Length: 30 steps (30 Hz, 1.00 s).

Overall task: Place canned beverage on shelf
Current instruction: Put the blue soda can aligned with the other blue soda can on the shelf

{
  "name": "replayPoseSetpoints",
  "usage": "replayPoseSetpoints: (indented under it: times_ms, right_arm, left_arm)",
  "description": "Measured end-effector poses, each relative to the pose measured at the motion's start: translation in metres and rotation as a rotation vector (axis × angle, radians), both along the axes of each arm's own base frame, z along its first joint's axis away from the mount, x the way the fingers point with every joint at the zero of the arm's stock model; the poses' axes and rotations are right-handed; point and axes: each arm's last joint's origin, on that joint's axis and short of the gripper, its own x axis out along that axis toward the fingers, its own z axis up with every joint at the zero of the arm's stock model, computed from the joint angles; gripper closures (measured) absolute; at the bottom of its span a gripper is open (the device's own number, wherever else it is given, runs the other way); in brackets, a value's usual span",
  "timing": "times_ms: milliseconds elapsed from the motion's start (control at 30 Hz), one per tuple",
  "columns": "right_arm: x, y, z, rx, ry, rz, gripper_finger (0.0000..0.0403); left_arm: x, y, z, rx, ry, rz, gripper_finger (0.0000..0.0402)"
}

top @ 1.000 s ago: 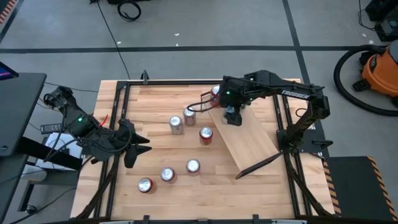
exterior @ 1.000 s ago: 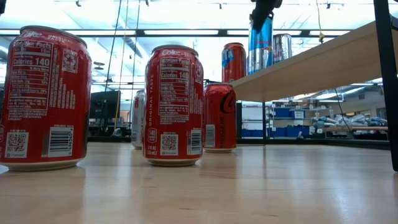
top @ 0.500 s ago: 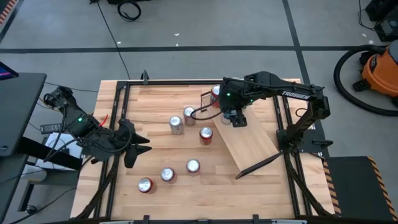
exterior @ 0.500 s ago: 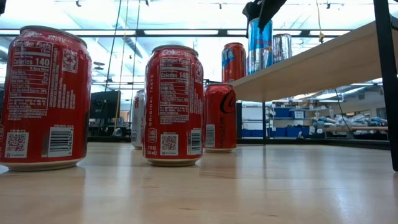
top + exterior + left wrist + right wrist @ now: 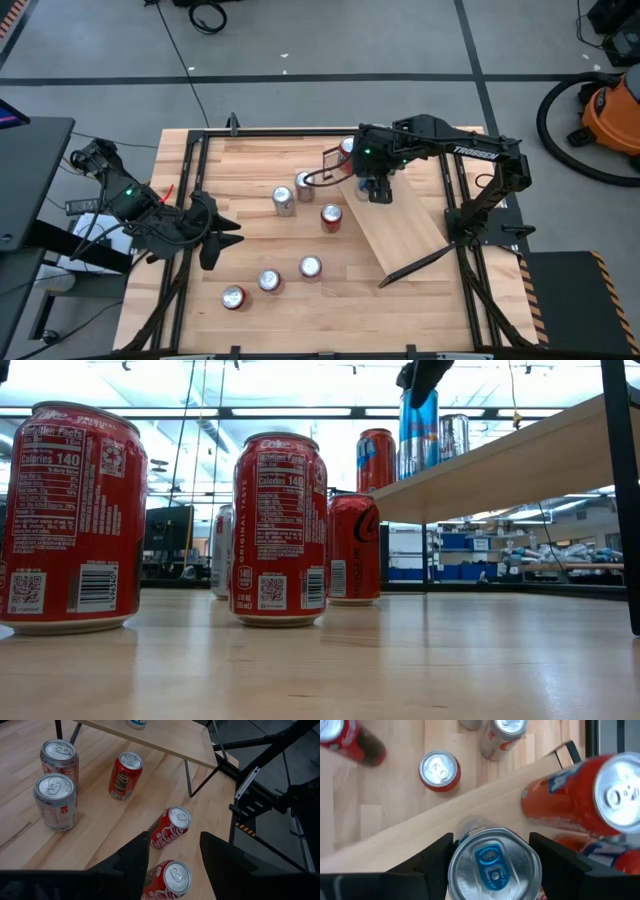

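Note:
A blue can with a silver top point(image 5: 495, 865) stands upright on the sloped light-wood shelf point(image 5: 405, 235), at its far end. My right gripper point(image 5: 375, 189) is above it, shut on it; the low view shows the can point(image 5: 418, 432) under the dark fingers. Beside it on the shelf are a red can point(image 5: 587, 802) and a silver can point(image 5: 453, 435). Several red and silver cans point(image 5: 310, 266) stand on the tabletop. My left gripper point(image 5: 225, 235) waits open at the table's left edge, holding nothing. My right gripper pinches the blue can by its upper wall just below the rim point(image 5: 454, 862), one finger on each side. The fingers point(image 5: 436, 855) come from above and point steeply down. The can stands upright with its base on the shelf board point(image 5: 420, 485).
Black frame rails point(image 5: 455, 200) run along the table's sides, and a thin black support point(image 5: 410, 268) holds up the shelf's near end. The shelf's near half point(image 5: 415, 245) is bare board. Loose cans stand left of the shelf, in the table's middle point(image 5: 284, 200).
My right gripper has turned a little about its own pointing line while staying above the blue can. The can has stayed upright in the same place on the shelf.

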Motion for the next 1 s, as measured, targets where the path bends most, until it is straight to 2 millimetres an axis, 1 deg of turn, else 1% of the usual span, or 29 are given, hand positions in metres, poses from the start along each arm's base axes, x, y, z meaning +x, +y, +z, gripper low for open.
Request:
replayPoseSetpoints:
  times_ms: [100,333,433,800,867,1000]
  right_arm:
    - [0.000,-0.002,0.000,0.041,-0.014,-0.111,0.0156]
    - [-0.001,-0.010,0.000,0.116,-0.063,-0.489,0.0124]
    - [-0.002,-0.011,0.000,0.136,-0.074,-0.549,0.0121]
    - [0.000,-0.012,0.001,0.102,-0.082,-0.460,0.0099]
    - [0.001,-0.012,0.002,0.083,-0.081,-0.412,0.0094]
    - [0.002,-0.009,0.002,0.034,-0.061,-0.234,0.0083]
  left_arm:
    - [0.000,0.000,0.000,0.000,0.000,0.000,0.0216]
    - [0.000,0.000,0.000,0.000,0.000,0.000,0.0216]
    - [0.000,0.000,0.000,0.000,0.000,0.000,0.0216]
    - [0.000,0.000,0.000,0.000,0.000,0.000,0.0216]
    - [0.000,0.000,0.000,0.000,0.000,0.000,0.0216]
    - [0.000,0.000,0.000,0.000,0.000,0.000,0.0216]
